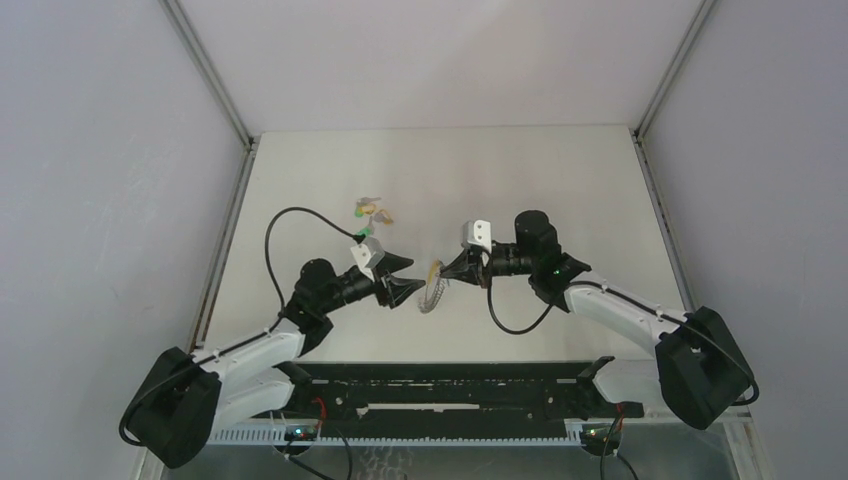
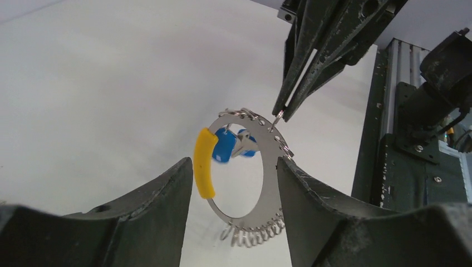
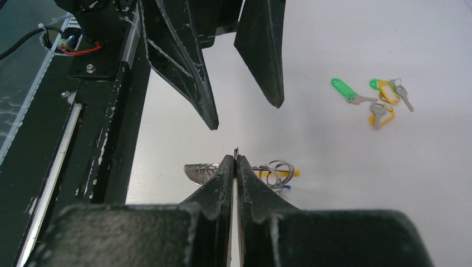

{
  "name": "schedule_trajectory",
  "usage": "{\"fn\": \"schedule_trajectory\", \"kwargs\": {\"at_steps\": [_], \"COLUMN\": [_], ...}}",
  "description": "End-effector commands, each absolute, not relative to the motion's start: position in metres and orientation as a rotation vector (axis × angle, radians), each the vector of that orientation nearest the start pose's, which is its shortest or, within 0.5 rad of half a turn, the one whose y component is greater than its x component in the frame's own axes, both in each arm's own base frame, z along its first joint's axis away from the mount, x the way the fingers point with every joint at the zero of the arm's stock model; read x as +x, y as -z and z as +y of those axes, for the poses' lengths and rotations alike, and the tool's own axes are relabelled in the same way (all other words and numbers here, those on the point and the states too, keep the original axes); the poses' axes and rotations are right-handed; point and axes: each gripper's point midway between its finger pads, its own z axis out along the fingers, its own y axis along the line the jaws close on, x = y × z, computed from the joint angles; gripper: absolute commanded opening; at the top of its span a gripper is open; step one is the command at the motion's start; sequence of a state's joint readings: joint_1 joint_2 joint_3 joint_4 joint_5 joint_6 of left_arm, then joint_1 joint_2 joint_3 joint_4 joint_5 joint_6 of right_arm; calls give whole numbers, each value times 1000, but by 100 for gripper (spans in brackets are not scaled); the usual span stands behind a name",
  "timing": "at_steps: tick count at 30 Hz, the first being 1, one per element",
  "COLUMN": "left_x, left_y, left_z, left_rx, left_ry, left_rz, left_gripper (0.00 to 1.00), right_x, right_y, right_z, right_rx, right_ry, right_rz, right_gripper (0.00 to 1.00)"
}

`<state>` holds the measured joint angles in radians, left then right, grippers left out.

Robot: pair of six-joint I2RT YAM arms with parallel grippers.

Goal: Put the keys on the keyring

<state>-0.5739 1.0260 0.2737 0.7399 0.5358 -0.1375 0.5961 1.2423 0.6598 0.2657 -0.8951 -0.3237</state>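
Note:
The keyring (image 2: 271,183) is a flat silvery ring with a yellow sleeve (image 2: 203,169), a row of small wire loops and a blue-headed key (image 2: 225,147) hanging on it. It hangs upright just beyond the fingertips of my left gripper (image 2: 234,162), which is open. My right gripper (image 3: 236,158) is shut on a thin part at the ring's top edge. In the top view the ring (image 1: 432,290) sits between my left gripper (image 1: 412,280) and right gripper (image 1: 447,270). Loose green and yellow keys (image 3: 378,100) lie on the table.
The loose keys (image 1: 372,212) lie on the white table (image 1: 560,190) just beyond the left arm. The black rail of the arm bases (image 1: 450,385) runs along the near edge. Grey walls stand on both sides.

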Motion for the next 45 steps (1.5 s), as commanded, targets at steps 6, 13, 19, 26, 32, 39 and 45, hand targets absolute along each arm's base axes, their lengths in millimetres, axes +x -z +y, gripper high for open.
{"fn": "schedule_trajectory", "kwargs": {"at_steps": [6, 13, 19, 26, 32, 39, 45], "left_x": [214, 212, 208, 203, 201, 201, 201], "left_y": [-211, -211, -208, -206, -208, -205, -200], "left_z": [-278, -285, -289, -293, -294, -296, -295], "left_rx": [905, 943, 985, 1027, 1041, 1056, 1057], "left_ry": [1055, 1086, 1120, 1153, 1160, 1177, 1167], "left_rz": [1300, 1284, 1279, 1268, 1256, 1264, 1289], "left_gripper": [51, 40, 38, 36, 32, 26, 20], "right_x": [215, 213, 212, 209, 207, 206, 206], "right_y": [-209, -205, -204, -206, -207, -208, -209], "right_z": [313, 318, 318, 319, 321, 321, 321], "right_rx": [-1384, -1401, -1407, -1416, -1425, -1437, -1437], "right_ry": [-1039, -1056, -1062, -1075, -1086, -1086, -1086], "right_rz": [1169, 1180, 1176, 1154, 1141, 1139, 1138], "right_gripper": [0, 0, 0, 0, 0, 0, 0]}}
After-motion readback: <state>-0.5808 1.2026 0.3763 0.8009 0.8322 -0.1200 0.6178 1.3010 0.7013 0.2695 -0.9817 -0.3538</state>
